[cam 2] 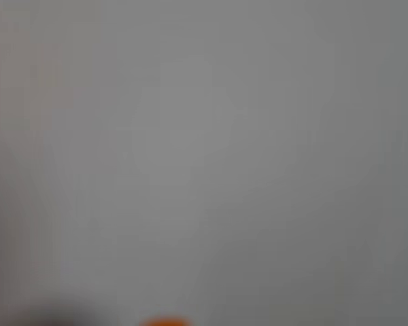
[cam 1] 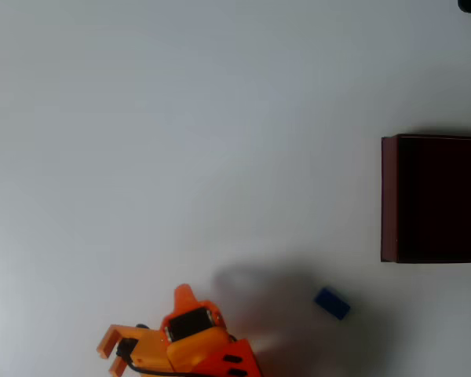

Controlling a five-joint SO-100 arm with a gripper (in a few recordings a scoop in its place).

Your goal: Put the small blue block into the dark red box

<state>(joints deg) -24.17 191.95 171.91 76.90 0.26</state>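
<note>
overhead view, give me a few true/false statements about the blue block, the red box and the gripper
1. The small blue block lies on the white table, outside the dark red box. True.
2. The gripper is holding the block. False: the block lies apart from it, to its right in the overhead view.
3. The box sits at the right edge of the overhead view, partly cut off. True.
4. The block touches the box wall. False: bare table separates them.
5. The orange arm enters from the top of the overhead view. False: it is at the bottom edge.
</note>
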